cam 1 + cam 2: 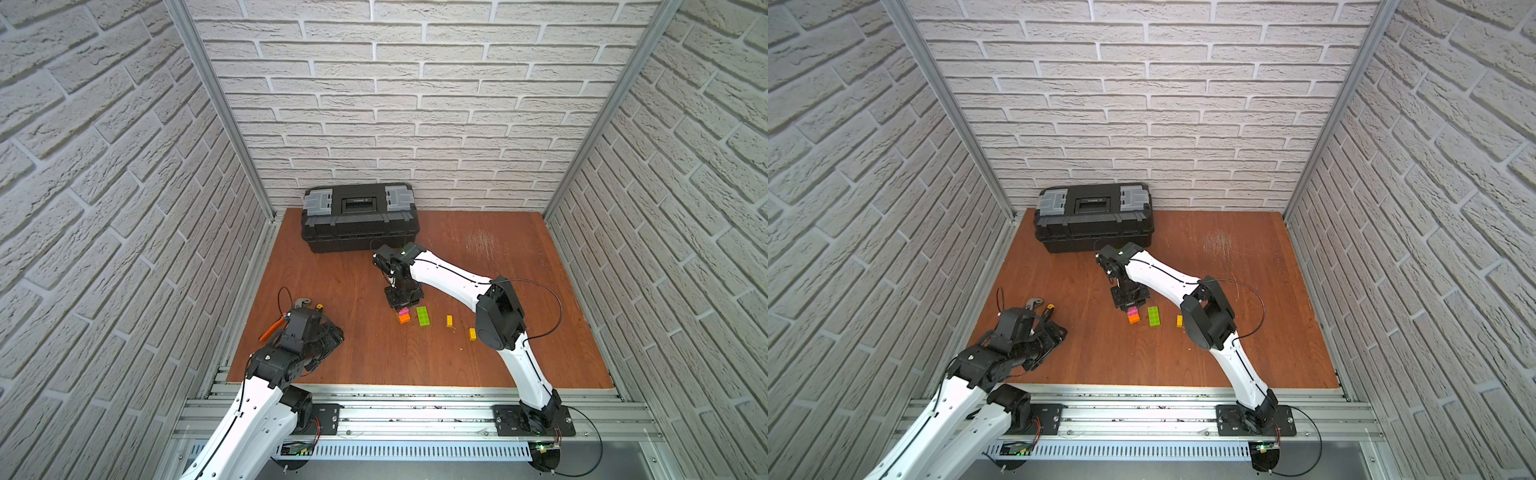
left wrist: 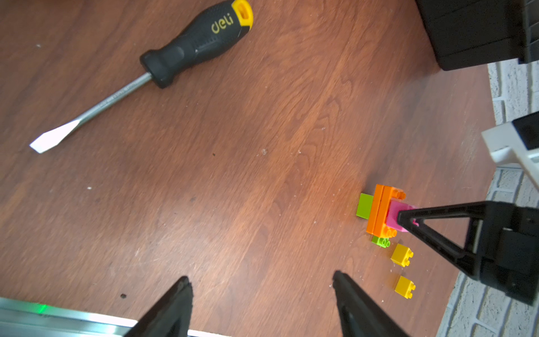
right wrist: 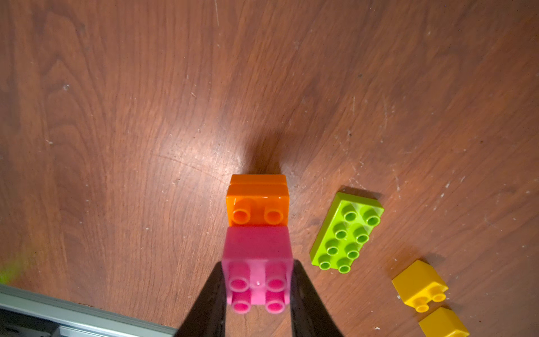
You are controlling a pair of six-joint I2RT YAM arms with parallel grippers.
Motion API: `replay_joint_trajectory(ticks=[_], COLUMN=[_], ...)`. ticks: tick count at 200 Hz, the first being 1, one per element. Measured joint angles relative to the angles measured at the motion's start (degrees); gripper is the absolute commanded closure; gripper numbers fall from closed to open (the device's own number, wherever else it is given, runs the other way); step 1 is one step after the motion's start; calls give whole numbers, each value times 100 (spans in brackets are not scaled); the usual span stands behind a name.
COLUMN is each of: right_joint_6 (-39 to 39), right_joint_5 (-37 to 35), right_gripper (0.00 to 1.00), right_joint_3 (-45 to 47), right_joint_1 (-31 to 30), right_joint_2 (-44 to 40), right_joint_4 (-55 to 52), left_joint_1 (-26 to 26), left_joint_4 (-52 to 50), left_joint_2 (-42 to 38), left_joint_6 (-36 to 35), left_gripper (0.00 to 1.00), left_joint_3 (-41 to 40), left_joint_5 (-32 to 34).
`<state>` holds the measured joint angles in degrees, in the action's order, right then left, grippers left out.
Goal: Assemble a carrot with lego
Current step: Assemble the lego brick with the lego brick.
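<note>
A black toolbox w/ grey latches is seen shut at the back of the wooden tabletop, close to the white brick-pattern wall. A flat-blade screwdriver, black handle w/ yellow end, marked "deli", is laid flat on the wood. A hand tool w/ orange handles and grey jaws is laid nearby, partly hidden; contact betw. the two can't be told. Aluminium rails are fixed along the front edge.

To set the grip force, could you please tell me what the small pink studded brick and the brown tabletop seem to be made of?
Small pink studded brick: probably hard moulded plastic, smooth, slightly shiny; even colour, crisp round studs. Brown tabletop: wood or wood-look laminate, semi-gloss; grain lines, scratches, soft glare.
</note>
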<state>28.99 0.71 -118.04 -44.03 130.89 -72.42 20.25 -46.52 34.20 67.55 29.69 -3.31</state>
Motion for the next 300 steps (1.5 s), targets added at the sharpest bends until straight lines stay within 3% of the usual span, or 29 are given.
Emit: replay_joint_trajectory(ticks=[96, 166, 238, 300], right_joint_6=[-136, -138, -140, -133], right_joint_5=[20, 15, -120, -131], right_gripper=[89, 59, 42, 34], right_joint_3=[-166, -186, -205, -214], right_joint_1=[0, 0, 33, 138], right_joint_2=[160, 166, 516, -122], right_joint_4=[-131, -149, -81, -127], left_joint_1=[0, 0, 0, -2], left_joint_4=[4, 7, 7, 11], left_joint_2=[-111, -127, -39, 109], left_joint_6=[7, 7, 0, -31], left_gripper=[21, 21, 21, 21], left_joint_3=[-125, -129, -127, -96], left_joint_5=[-2, -2, 0, 0])
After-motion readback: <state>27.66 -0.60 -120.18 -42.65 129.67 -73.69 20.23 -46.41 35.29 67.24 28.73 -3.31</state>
